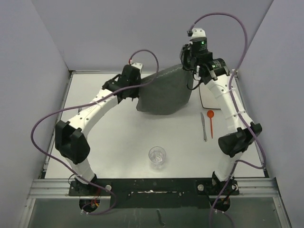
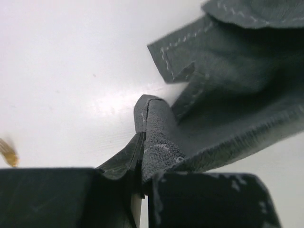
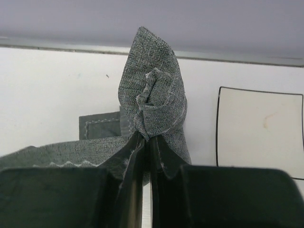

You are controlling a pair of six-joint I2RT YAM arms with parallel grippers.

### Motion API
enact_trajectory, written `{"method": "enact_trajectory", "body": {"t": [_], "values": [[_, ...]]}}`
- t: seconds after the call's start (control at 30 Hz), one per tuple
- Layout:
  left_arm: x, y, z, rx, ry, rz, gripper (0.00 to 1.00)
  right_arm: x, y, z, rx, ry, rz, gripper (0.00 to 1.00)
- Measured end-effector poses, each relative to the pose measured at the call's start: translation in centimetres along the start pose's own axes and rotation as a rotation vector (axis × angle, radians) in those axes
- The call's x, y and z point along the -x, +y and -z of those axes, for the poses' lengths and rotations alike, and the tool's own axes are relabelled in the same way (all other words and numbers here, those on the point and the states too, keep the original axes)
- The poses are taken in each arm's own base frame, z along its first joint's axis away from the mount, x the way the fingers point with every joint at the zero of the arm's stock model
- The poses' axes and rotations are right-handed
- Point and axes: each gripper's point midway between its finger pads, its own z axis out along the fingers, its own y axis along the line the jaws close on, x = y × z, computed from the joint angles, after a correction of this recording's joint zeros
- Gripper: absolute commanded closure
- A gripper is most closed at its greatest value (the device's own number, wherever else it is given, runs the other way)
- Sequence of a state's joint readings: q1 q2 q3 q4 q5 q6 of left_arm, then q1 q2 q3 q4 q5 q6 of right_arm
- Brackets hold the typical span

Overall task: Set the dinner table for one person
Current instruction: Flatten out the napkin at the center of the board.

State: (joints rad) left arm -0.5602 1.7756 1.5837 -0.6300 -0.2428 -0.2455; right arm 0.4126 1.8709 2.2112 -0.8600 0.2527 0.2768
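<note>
The dark grey stitched placemat (image 1: 164,92) hangs in the air above the white dinner table (image 1: 114,137), held at two corners and sagging between them. My left gripper (image 1: 137,85) is shut on its left corner; the bunched cloth (image 2: 156,137) sticks out between the jaws in the left wrist view. My right gripper (image 1: 192,71) is shut on the right corner, seen as a crumpled peak (image 3: 152,99) in the right wrist view. A white square plate (image 1: 211,95) lies on the table at the back right, partly under my right arm; it also shows in the right wrist view (image 3: 259,128).
A metal knife (image 1: 204,127) and an orange-red spoon (image 1: 211,121) lie side by side right of centre. A clear glass (image 1: 157,156) stands near the front middle. A yellowish utensil tip (image 2: 7,152) shows at the left edge of the left wrist view. Grey walls surround the table.
</note>
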Motion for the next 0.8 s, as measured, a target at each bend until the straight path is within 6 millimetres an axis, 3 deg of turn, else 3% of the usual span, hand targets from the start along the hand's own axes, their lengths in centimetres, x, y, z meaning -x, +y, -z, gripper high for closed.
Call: {"method": "enact_trajectory", "body": {"t": [0.2,0.33,0.43,0.53,0.8], "values": [[12.1,2.3,11.0,0.022,-0.254,0.01,1.0,5.8,-0.4,7.0,0.041,-0.226,-0.053,1.0],[17.0,3.2,17.4,0.016,-0.39,0.041,1.0,9.1,-0.1,11.4,0.105,-0.365,-0.08,1.0],[17.9,3.1,19.8,0.004,-0.424,0.045,1.0,10.0,0.0,13.5,0.142,-0.425,-0.083,1.0],[17.1,3.2,19.9,0.016,-0.392,0.034,1.0,10.4,-0.1,14.5,0.15,-0.453,-0.076,1.0],[15.7,3.8,19.3,0.058,-0.335,0.008,1.0,8.4,-0.5,12.8,0.095,-0.404,-0.042,1.0]]}}
